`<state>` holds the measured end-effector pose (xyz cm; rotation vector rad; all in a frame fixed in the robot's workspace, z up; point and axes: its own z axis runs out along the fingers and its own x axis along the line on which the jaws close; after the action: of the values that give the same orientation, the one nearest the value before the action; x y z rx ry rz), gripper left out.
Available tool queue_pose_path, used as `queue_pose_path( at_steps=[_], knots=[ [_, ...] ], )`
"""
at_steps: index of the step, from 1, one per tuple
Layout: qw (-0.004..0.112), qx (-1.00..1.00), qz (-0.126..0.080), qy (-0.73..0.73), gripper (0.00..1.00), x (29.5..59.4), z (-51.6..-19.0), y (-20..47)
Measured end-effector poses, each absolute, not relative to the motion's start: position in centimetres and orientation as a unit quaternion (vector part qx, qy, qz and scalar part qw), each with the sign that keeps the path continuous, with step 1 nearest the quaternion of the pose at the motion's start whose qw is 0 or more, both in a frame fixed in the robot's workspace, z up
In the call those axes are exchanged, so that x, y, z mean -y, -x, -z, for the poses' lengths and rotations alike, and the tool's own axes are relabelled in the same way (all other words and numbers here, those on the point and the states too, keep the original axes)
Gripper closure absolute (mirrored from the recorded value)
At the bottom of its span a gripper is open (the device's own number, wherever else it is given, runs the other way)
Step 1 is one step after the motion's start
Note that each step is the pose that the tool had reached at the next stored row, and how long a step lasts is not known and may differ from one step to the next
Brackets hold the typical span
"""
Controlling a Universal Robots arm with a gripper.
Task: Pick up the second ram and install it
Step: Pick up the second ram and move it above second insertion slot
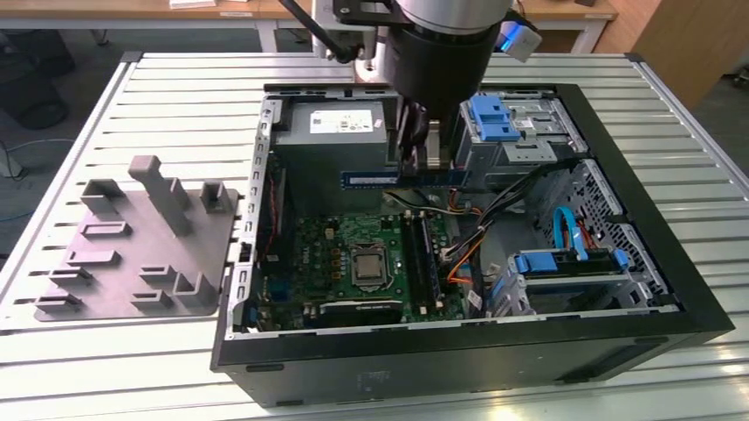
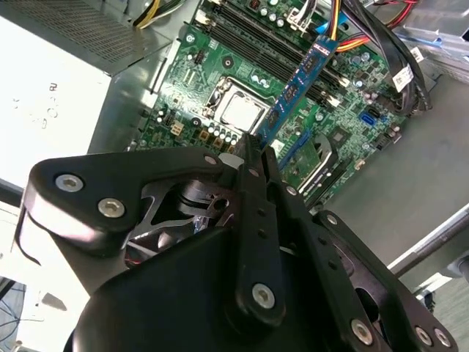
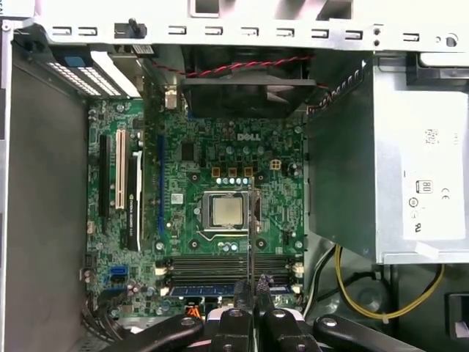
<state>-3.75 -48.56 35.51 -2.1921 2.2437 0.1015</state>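
My gripper [image 1: 422, 172] hangs over the open computer case [image 1: 655, 289], shut on the second ram [image 1: 395, 179], a long thin blue stick with dark chips. In the second wrist view the ram [image 2: 299, 82] juts out from between my fingertips [image 2: 253, 158] over the green motherboard [image 2: 220, 59]. In the first wrist view the stick [image 3: 251, 235] appears edge-on, standing above the black memory slots [image 3: 212, 265] beside the processor [image 3: 224, 210]. The ram is still well above the board [image 1: 339, 263] and its slots [image 1: 424, 254].
A grey holder plate with upright blocks [image 1: 140, 246] lies outside the case at the exterior view's left. Inside are the grey power supply [image 1: 333, 132], blue drive brackets [image 1: 492, 118] and loose cables [image 1: 492, 228] near the slots.
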Motion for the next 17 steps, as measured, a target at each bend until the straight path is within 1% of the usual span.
queue_pose_path(
  at_steps=[17],
  knots=[
    [0.002, -0.715, -0.032, 0.698, 0.86, 48.6, -33.6, 3.7]
  ],
)
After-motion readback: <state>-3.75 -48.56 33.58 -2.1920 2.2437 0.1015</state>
